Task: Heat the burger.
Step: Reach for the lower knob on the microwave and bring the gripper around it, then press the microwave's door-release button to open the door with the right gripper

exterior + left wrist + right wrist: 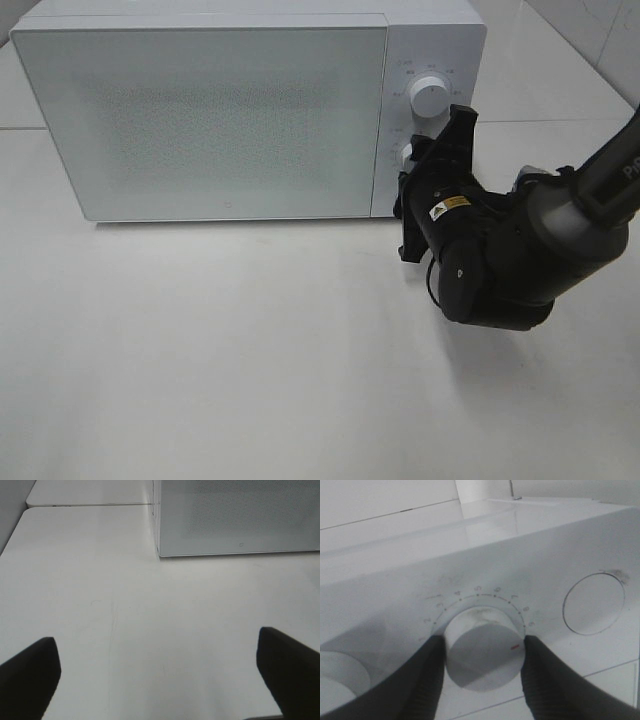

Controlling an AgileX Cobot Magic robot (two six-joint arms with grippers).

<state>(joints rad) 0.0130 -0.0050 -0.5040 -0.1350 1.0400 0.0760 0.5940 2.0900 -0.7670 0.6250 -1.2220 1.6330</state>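
Note:
The burger is hidden from every view. A white microwave [220,120] stands at the back of the table with its door closed. My right gripper [432,150] is at the control panel, with a finger pressed on either side of the lower dial [480,635], whose red mark points past the numbered scale. The gripper [482,650] shows up close in the right wrist view. My left gripper [160,680] hovers open over bare tabletop in front of the microwave's left corner [235,515], with nothing between its fingers; it is outside the high view.
An upper dial [429,96] sits above the gripped one, and a round flush button [593,603] lies on the dial's other side. The white table [250,350] stretches in front of the microwave. The right arm's dark body [500,250] hangs over the table's right side.

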